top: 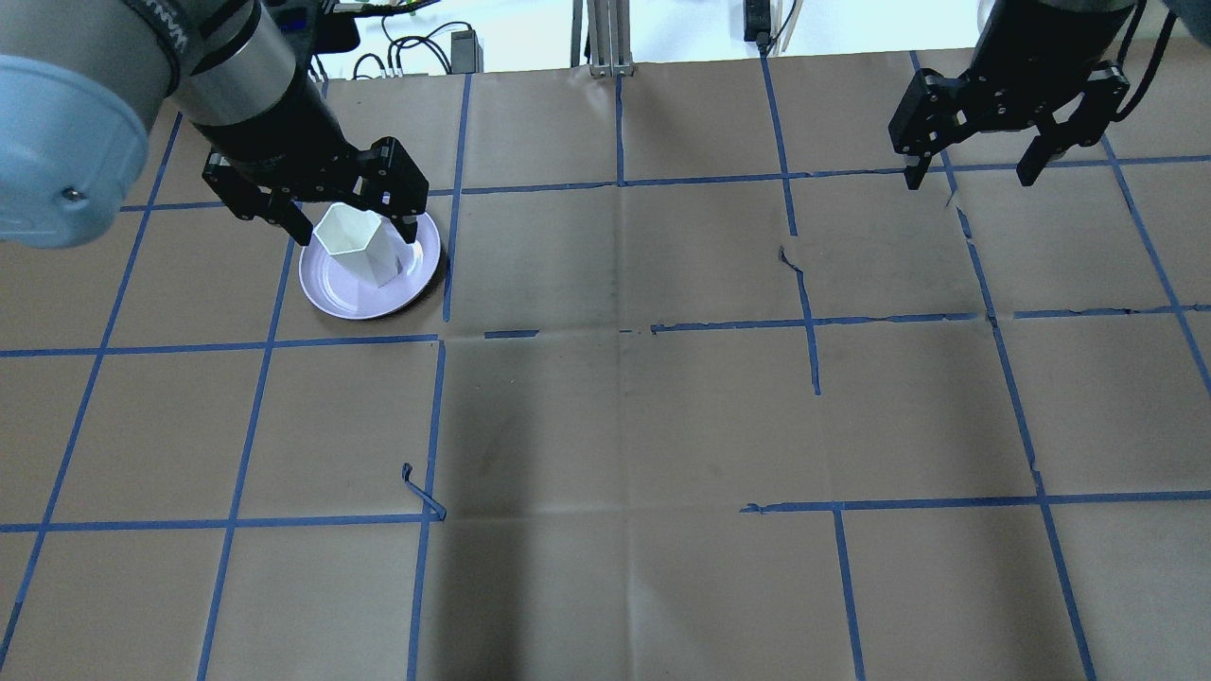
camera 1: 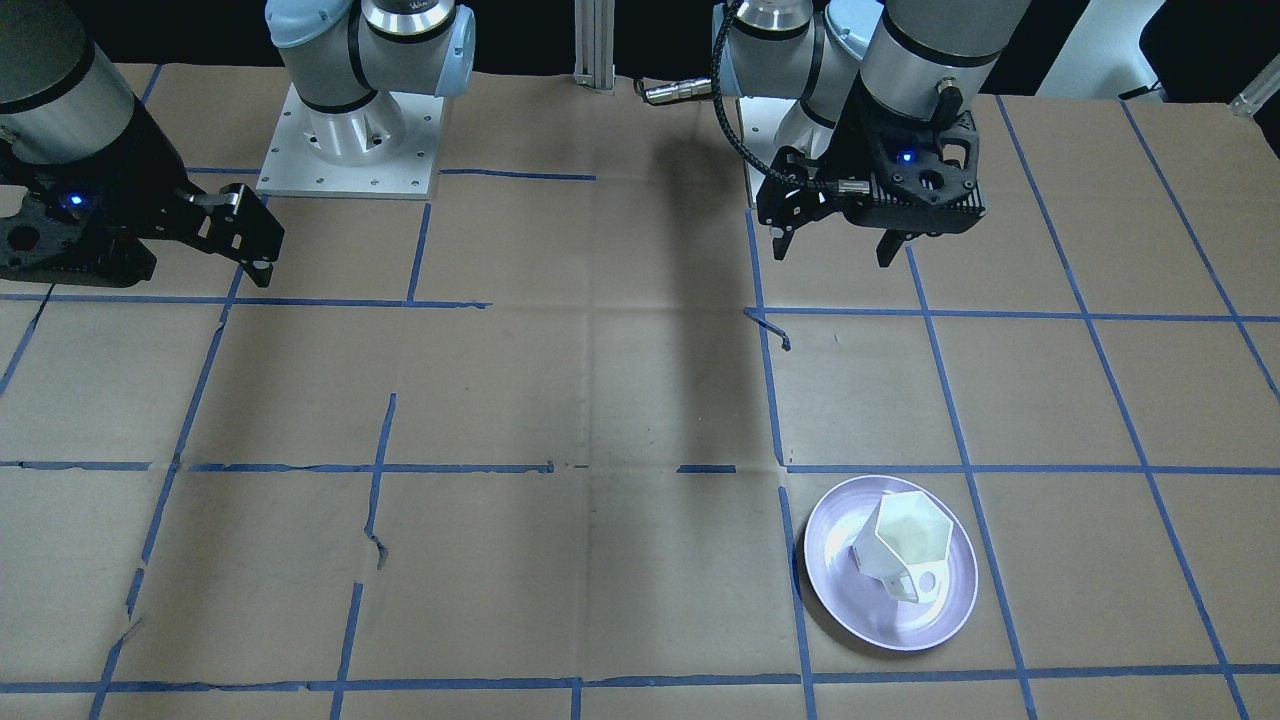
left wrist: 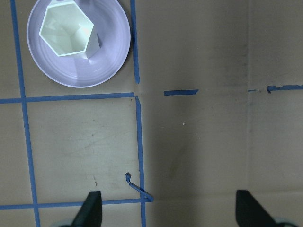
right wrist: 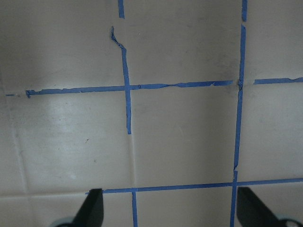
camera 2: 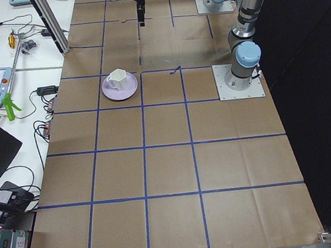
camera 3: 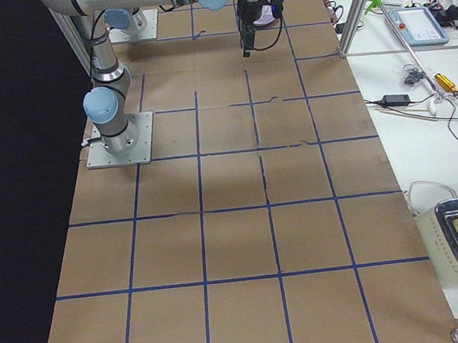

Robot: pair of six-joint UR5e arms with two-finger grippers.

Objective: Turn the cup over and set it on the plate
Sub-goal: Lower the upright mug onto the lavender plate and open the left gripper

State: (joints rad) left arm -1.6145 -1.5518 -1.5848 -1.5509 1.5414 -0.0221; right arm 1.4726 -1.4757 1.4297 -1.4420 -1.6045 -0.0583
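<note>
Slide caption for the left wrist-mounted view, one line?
Upright white hexagonal cup on lavender plate; left gripper open and clear of both.

The table (camera 1: 600, 400), papered brown and gridded in blue tape (camera 1: 1000, 315), carries the plate (camera 1: 870, 617).

The cup (camera 1: 898, 540) stands mouth-up on the plate (camera 1: 850, 600), slightly off its middle. The plate lies on the tabletop (camera 1: 600, 400) on the robot's left side, toward the far edge. The left gripper (camera 1: 834, 252) hangs nearer the robot's base than the plate, and the right gripper (top: 968, 178) hangs well apart on the opposite side.
</note>
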